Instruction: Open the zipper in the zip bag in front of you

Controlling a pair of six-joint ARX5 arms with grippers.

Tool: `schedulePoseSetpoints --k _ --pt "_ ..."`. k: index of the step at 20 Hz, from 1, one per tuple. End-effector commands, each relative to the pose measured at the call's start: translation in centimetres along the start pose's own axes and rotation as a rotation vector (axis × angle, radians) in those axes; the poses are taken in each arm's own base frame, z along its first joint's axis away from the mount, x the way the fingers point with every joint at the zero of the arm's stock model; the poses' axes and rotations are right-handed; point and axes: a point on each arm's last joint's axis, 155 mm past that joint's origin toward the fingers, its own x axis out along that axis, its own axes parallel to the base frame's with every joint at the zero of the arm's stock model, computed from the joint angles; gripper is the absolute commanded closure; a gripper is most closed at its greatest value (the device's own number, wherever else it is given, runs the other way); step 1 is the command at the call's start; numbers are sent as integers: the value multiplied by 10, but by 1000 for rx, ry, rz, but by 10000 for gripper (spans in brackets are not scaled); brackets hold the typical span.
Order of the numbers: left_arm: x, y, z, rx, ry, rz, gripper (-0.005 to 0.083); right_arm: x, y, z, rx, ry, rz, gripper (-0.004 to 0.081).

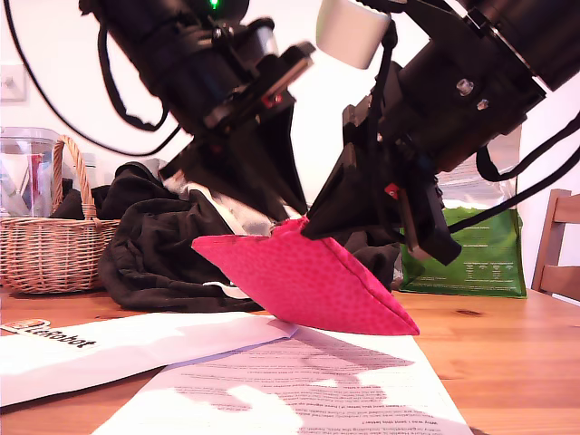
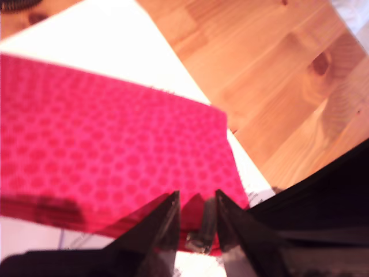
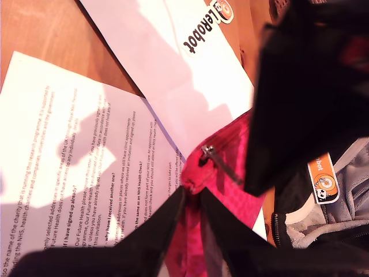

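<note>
1. Pink-red zip bag [image 1: 304, 276] hangs tilted above the desk [image 1: 507, 340], its upper edge clamped by one end effector
2. My second end effector [image 3: 190, 196] grips fabric just beside the zipper [image 3: 222, 164] pull; my first end effector [image 2: 196, 213] is still part open at the adjoining edge

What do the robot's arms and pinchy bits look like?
Both arms are chunky and black, with black cables looping off them. One has a small green light on top, the other a white cap. Small red spots show near each wrist. Each end effector ends in two black, pointed, wedge-shaped fingers.
</note>
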Motion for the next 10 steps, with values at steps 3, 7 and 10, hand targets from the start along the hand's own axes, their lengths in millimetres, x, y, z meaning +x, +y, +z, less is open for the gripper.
schedulePoseSetpoints --k 3,7,10 --pt "3 2 -8 4 37 -12 608 -4 -5 10 -12 -32 -22 783" --pt "3 1 -12 -2 51 -14 608 -4 -4 9 -12 -31 -15 783" --pt "3 2 -12 -16 52 -7 608 -4 -2 8 -12 -25 -10 783"
